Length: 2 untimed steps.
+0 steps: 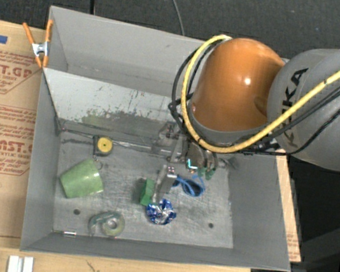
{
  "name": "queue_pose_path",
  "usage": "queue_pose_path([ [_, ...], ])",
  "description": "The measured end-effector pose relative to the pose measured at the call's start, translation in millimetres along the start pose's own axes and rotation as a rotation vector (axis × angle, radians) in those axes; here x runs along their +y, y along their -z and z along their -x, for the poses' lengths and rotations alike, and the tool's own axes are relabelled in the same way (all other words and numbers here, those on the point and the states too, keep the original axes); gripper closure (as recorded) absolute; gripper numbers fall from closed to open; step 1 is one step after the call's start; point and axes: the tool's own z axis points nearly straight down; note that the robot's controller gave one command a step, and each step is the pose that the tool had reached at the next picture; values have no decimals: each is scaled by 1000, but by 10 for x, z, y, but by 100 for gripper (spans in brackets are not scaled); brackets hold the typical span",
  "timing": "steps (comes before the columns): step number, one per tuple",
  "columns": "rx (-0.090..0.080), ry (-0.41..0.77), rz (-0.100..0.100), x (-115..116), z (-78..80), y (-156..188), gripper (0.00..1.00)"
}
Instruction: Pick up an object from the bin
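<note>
One camera looks down from above, somewhat to one side, close over the grey metal bin (41, 175). The grey arm with an orange cover (240, 86) enters from the right edge.

Bin (92, 96) scuffed matt grey metal; green cup (81, 180) smooth plastic.

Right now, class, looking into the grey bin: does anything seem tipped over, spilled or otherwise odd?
The light green cup at the left of the bin lies on its side instead of standing upright. Nothing looks spilled or broken; the other small things simply lie loose.
</note>
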Motion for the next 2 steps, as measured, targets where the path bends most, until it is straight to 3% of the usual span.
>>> queue_pose_path([
  [1, 0, -214, -1, -664, -17, -1228, 0],
  [2, -17, -337, 4, -761, -79, -1745, 0],
])
